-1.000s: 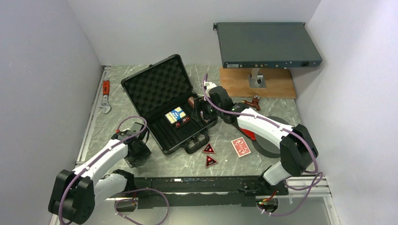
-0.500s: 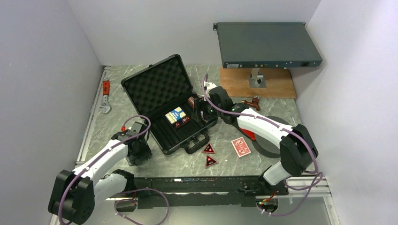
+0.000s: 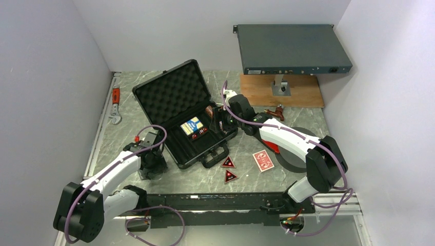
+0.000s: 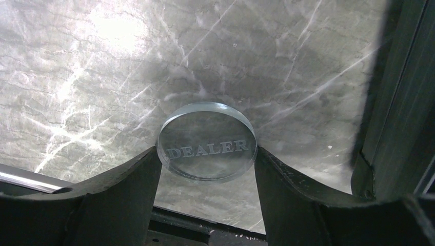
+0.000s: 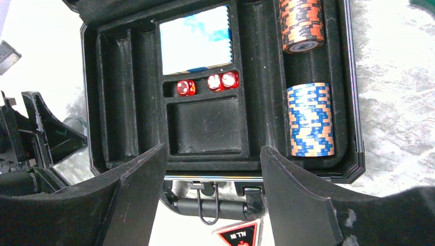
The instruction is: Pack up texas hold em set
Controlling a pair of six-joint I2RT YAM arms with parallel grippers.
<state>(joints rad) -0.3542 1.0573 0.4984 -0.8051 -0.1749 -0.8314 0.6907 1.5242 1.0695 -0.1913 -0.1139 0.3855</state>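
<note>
Left wrist view: left gripper (image 4: 206, 151) stands open around the clear dealer button (image 4: 206, 142). The open briefcase (image 3: 172, 97) lies just right and farther, with the right gripper (image 5: 213, 149) hovering spread and empty above it.

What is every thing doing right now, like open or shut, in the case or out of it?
briefcase: open
blue card deck: in its slot in the case
dice: in the case
chip rolls: in the case
red card deck: out, on the table
triangular tokens: out, on the table
dealer button: out, between the left gripper fingers; grip unclear
right gripper: open, empty
</note>
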